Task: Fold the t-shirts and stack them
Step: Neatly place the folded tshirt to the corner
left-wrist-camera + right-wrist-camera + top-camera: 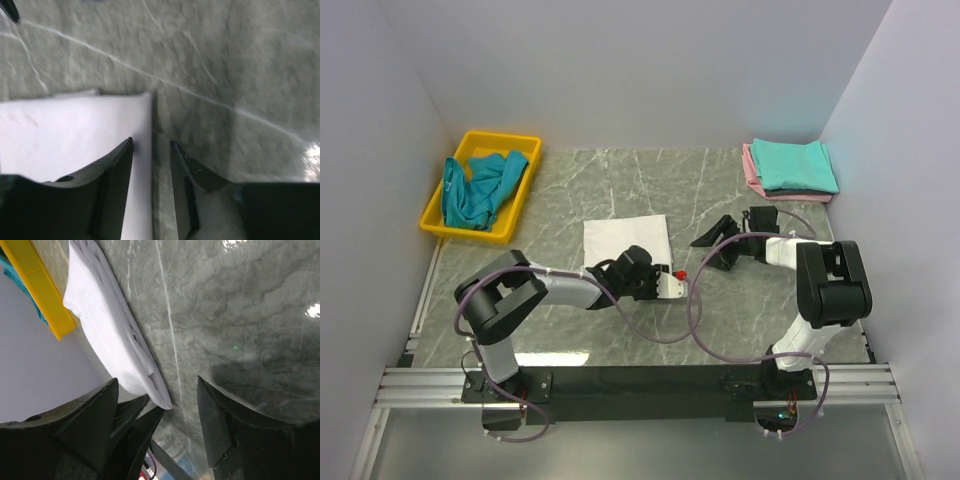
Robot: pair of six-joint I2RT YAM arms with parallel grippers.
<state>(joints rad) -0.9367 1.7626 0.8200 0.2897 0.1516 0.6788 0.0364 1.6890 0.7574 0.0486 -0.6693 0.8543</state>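
Both left fingers straddle the white t-shirt edge

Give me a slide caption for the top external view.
Overhead: folded white t-shirt mid-table, teal-over-pink folded stack far right, crumpled teal fabric in the yellow tray.

Lab test cell: blank white walls enclose a marble-patterned table.

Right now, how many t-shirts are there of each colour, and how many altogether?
White: 1, the folded white t-shirt in the middle of the table.
Teal: 2, the crumpled teal t-shirt in the yellow tray, which looks like a single one, and the folded teal t-shirt at the far right.
Pink: 1, the pink t-shirt under that folded teal one.
Dark grey: 1, the t-shirt between those two.
Total: 5 t-shirts.
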